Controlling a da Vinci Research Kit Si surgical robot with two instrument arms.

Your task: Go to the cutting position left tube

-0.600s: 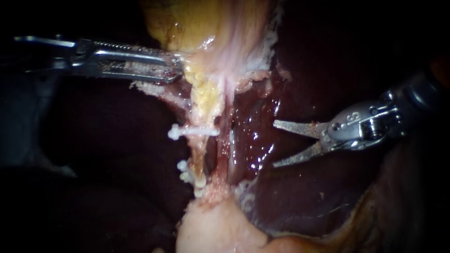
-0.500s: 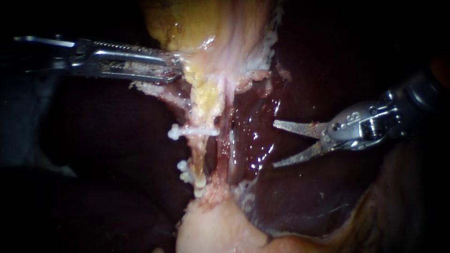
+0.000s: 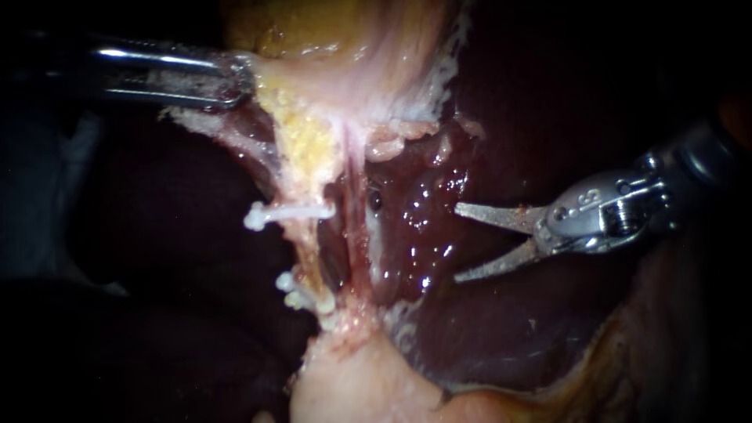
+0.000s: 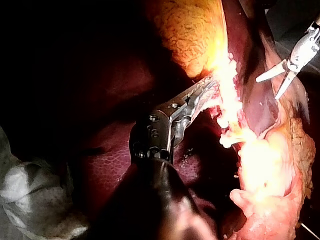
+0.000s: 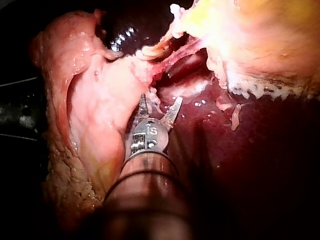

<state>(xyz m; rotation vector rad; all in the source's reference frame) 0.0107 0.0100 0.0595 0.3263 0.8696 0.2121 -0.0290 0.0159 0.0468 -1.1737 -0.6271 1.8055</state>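
1. Noting the endoscope view first: left instrument (image 3: 231, 78) comes in at 10 o'clock, jaws pressed together on the edge of the gallbladder (image 3: 337, 39), pulling it toward 10.
2. Left tube (image 3: 309, 251) hangs below that grip. Its long axis runs near 12-to-6, with an upper clip (image 3: 286, 211) across it and lower clips (image 3: 301, 294) clustered near its foot. A bare stretch lies between them.
3. Right instrument (image 3: 458, 243) sits at 3 o'clock over the liver (image 3: 501, 329), jaws spread and empty, tips pointing to 9. The tube lies due 9 from them, well apart, with a second strand (image 3: 356, 227) in between. This is the nearer free arm. I judge the jaws may need a roll to straddle the tube.
4. Left wrist view: left instrument (image 4: 207, 90) is clamped on pale tissue under the gallbladder (image 4: 185, 30). Right instrument (image 4: 267, 88) is beyond it, jaws apart. Glare hides the tube.
5. Right wrist view: right instrument (image 5: 161, 100) has its jaws spread, with pale strands ahead. Cannot tell which is the tube.
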